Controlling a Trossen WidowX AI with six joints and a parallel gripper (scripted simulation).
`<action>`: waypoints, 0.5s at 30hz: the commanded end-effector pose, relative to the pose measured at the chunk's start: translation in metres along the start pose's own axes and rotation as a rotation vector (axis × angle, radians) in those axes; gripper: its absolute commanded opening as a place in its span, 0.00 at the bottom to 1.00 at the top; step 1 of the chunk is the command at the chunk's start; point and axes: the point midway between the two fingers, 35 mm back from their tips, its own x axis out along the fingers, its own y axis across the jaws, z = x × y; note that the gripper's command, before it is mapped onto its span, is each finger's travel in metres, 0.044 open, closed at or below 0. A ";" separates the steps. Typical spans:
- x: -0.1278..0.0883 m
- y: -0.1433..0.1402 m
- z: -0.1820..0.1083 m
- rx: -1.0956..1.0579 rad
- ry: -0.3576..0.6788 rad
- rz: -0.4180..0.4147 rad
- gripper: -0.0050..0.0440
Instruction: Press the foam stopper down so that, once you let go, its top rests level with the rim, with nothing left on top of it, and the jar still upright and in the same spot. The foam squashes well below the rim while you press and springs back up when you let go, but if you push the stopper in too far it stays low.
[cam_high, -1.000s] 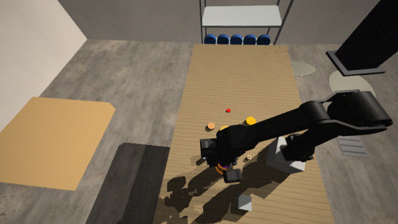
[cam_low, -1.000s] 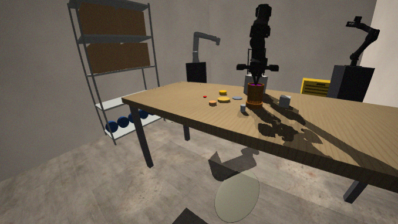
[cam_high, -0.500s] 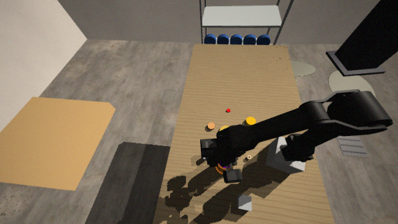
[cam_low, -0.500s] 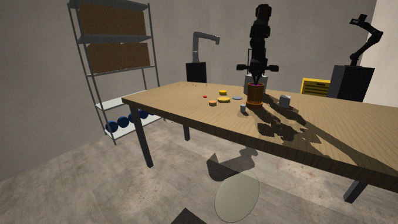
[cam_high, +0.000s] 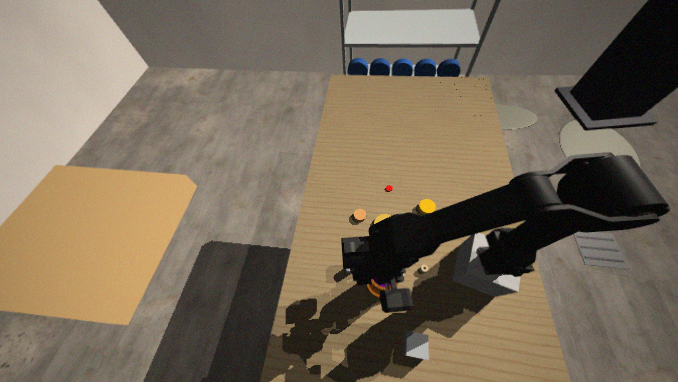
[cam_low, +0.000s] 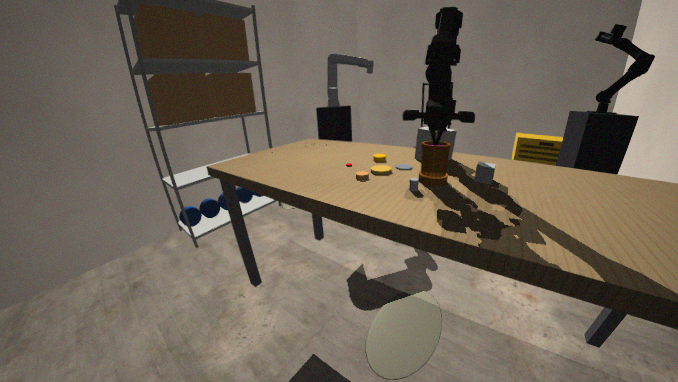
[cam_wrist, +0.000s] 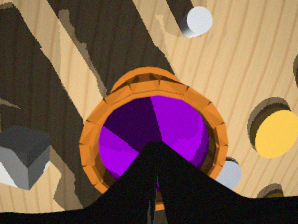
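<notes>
The orange-brown jar (cam_low: 434, 165) (cam_wrist: 143, 83) (cam_high: 372, 289) stands upright on the wooden table (cam_low: 320, 170). The purple foam stopper (cam_wrist: 166, 125) (cam_high: 383, 285) sits inside its mouth and looks a little below the rim in the wrist view. In the exterior view no purple shows at the rim. My gripper (cam_wrist: 155, 148) (cam_low: 436, 140) is shut and empty. It points straight down over the jar, and its joined fingertips rest on the stopper near its middle. The arm hides most of the jar in the top view.
A small grey cylinder (cam_low: 413, 184) (cam_wrist: 198, 19) stands close to the jar. A grey cube (cam_low: 485, 171) (cam_wrist: 23, 156) (cam_high: 417, 345) lies on the other side. Two yellow discs (cam_low: 379, 157) (cam_low: 381, 170), an orange disc (cam_low: 362, 175), a pale blue disc (cam_low: 404, 167) and a red dot (cam_low: 349, 164) lie nearby.
</notes>
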 end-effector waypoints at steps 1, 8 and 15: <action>0.003 0.001 -0.004 0.001 0.011 0.004 0.10; 0.004 0.001 -0.004 0.001 0.011 0.004 0.10; -0.002 0.001 -0.001 0.001 0.006 0.004 0.10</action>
